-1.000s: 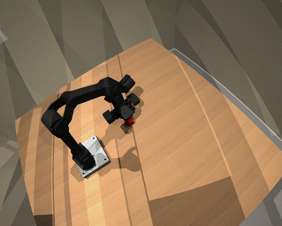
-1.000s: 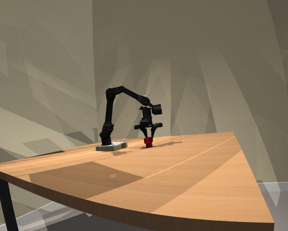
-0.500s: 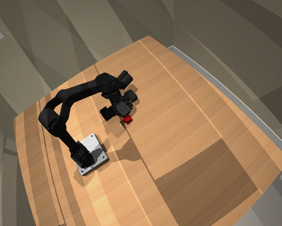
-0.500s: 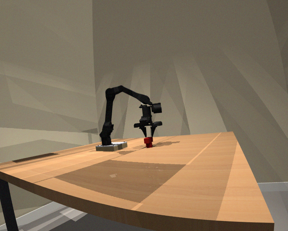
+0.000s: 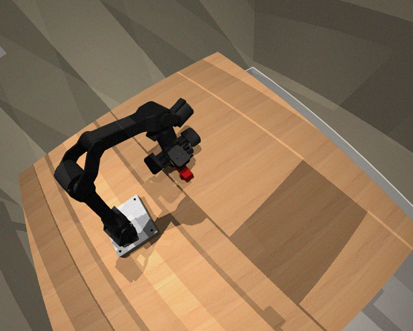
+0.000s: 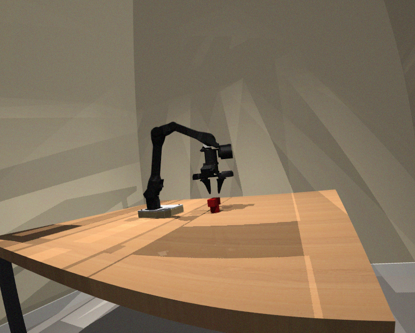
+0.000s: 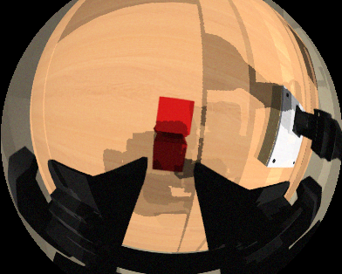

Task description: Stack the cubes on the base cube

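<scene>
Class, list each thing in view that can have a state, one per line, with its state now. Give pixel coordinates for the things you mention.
Jaws [image 6: 214, 193]: open, above the cubes, holding nothing
Upper red cubes [image 6: 213, 202] [image 7: 175, 114]: two, released, resting on the base cube
Base cube [image 6: 215, 209]: standing on the table, mostly covered
Arm [image 5: 112, 134] [image 6: 157, 156]: raised and bent, gripper pointing down
</scene>
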